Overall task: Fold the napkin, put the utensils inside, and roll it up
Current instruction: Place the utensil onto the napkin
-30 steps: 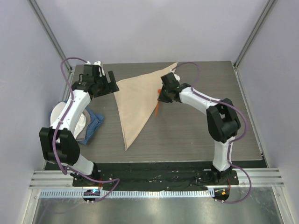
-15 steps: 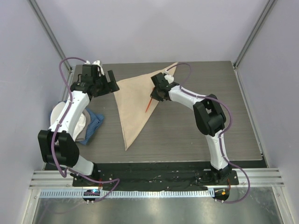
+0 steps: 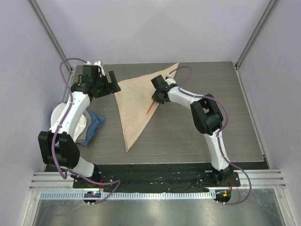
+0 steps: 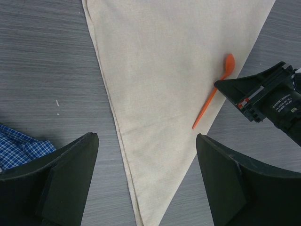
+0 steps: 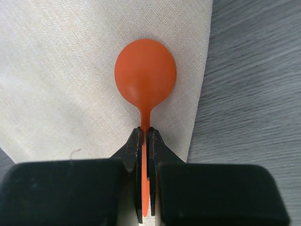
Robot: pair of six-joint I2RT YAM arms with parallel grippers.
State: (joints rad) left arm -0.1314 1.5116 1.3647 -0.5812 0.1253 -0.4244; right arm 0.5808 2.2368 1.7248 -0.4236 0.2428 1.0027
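Napkin point(image 3: 134, 106) under spoon point(image 5: 145, 80) in R end effector point(image 5: 145, 136); L end effector point(image 4: 146, 139) wide; label point(image 4: 282, 104) unreadable.

Left claw point(image 4: 146, 141) wide, right claw point(image 5: 145, 137) tight

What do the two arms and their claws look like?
Both arms have white shells and black joints. A purple cable loops along the left arm and another along the right arm. The left claw has broad black wedge-shaped fingers; the right claw is black too, with a small white printed label.
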